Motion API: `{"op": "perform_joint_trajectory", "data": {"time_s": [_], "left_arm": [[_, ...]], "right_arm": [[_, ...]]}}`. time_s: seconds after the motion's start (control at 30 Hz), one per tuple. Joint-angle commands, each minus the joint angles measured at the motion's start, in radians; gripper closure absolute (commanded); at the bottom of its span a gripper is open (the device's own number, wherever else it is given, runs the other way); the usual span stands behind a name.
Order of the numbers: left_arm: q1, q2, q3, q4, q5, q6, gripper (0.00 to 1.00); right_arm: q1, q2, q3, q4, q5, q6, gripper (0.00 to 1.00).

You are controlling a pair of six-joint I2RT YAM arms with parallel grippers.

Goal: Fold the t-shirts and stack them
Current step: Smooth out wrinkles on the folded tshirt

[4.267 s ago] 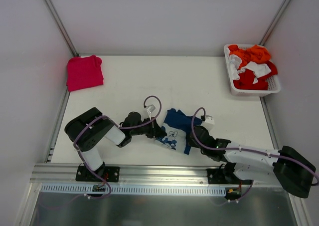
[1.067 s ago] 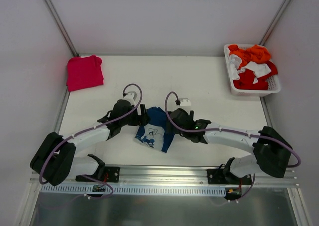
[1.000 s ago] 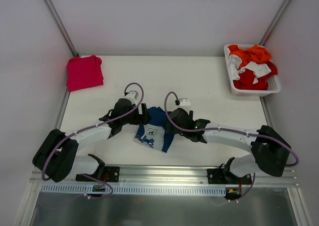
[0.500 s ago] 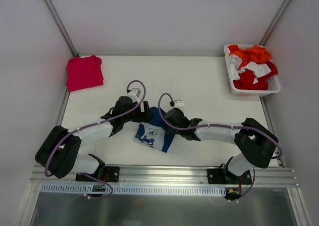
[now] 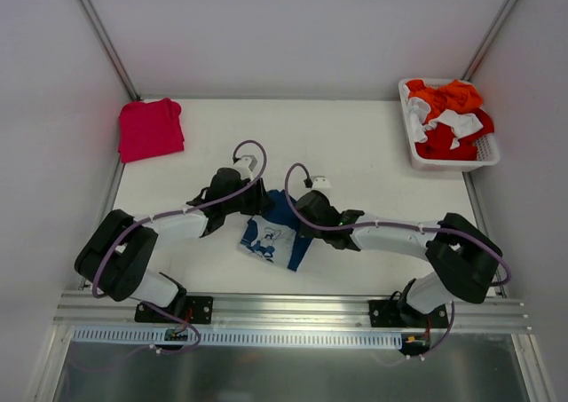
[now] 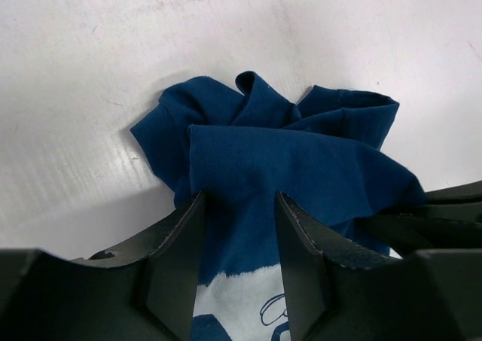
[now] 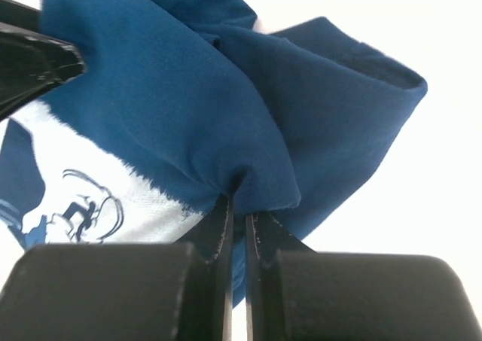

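Right arm's fingers (image 7: 224,214): pinched almost flat together, only a thin slit between them, clamped on a gathered fold of the navy t-shirt (image 7: 188,108). The cloth puckers into creases where it enters the pinch.

Left arm's fingers (image 6: 181,243): at a medium gap, one on each side of a flat fold of the same shirt. Cloth fills the space between them. Cannot tell whether the pads press it.

Navy t-shirt (image 5: 275,238): lower centre of the top view, on the table (image 5: 355,145) between the two wrists, crumpled into a small uneven heap. Soft matte knit, deep blue, with a white printed panel bearing blue line drawings on its near side. Its far edge is rolled into rounded lobes.

Pinkish-red t-shirt (image 5: 149,129): upper left of the top view, well apart from the arms. A roughly square, flattish folded bundle, one corner bunched.

Surroundings: a white slotted plastic basket (image 5: 415,141) sits at upper right, heaped with orange, red and white garments (image 5: 448,118). The table surface is white and smooth. Both black wrists lie low over the navy shirt and hide its far part from above.
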Motion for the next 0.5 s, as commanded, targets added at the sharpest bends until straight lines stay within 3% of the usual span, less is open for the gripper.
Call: {"op": "perform_joint_trajectory", "data": {"time_s": [0.0, 0.47], "left_arm": [[0.005, 0.021, 0.042, 0.074, 0.052, -0.005, 0.59], [0.005, 0.041, 0.119, 0.08, 0.104, -0.018, 0.62]], "right_arm": [[-0.001, -0.084, -0.006, -0.06, 0.062, -0.001, 0.99], [-0.001, -0.213, -0.017, -0.167, 0.138, -0.01, 1.0]]}}
